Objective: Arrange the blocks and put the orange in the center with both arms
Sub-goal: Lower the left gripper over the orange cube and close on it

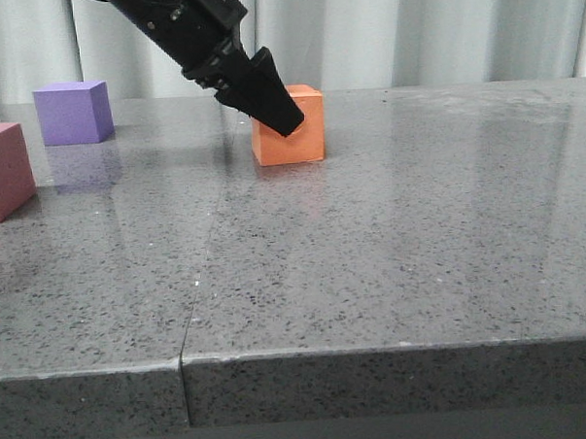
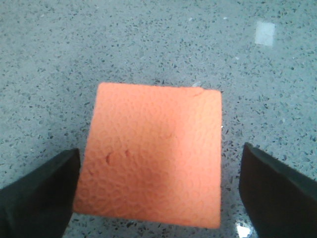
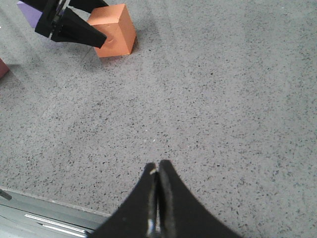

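**Left gripper astride the orange cube, right gripper shut and apart**

Left gripper slants down from the upper left of the front view, its black fingers crossing the top front corner of the orange cube. From its own wrist camera the jaws stand spread, one finger on each side of the cube's upper face; a narrow strip of tabletop shows between the right finger and the cube, while the left finger is right at the cube's edge, and no contact can be confirmed. Small scuff marks dot that face; no writing is legible anywhere.

Right gripper has its two fingers pressed together with nothing between them, hanging over bare tabletop well apart from the orange cube, near the table's front edge.

Beyond the left gripper, farther toward the robot's left, sits the purple cube, and nearer the front edge the pinkish-red cube, cut off by the frame. Both stand well clear of the orange one. A thin seam runs across the stone surface, and open room lies all around the right gripper.
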`<state>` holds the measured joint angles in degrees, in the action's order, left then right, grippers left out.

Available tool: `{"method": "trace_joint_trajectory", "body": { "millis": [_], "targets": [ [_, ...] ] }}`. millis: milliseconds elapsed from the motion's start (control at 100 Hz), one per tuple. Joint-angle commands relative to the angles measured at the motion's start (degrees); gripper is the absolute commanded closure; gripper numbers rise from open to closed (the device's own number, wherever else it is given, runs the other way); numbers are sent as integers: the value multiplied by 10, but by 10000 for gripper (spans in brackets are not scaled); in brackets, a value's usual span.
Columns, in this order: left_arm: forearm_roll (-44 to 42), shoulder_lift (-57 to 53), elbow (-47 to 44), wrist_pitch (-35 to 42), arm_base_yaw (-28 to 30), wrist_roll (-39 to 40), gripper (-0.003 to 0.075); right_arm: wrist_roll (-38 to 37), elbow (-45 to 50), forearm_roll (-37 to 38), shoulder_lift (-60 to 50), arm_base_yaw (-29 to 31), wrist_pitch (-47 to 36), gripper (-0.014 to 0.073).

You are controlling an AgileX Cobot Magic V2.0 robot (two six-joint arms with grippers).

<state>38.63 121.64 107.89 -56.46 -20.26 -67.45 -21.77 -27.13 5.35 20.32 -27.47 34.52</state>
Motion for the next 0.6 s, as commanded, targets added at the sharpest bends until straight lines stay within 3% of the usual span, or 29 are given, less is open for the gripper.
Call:
{"method": "trace_joint_trajectory", "body": {
  "millis": [0,250,590],
  "targets": [
    [33,-34,20,11,-5,0,151,4,-14,9,4,1,-41,578],
    [33,-34,20,11,-5,0,404,4,-14,9,4,1,-41,578],
    [33,-38,21,11,-5,0,426,4,-14,9,4,1,-41,578]
  ]
}}
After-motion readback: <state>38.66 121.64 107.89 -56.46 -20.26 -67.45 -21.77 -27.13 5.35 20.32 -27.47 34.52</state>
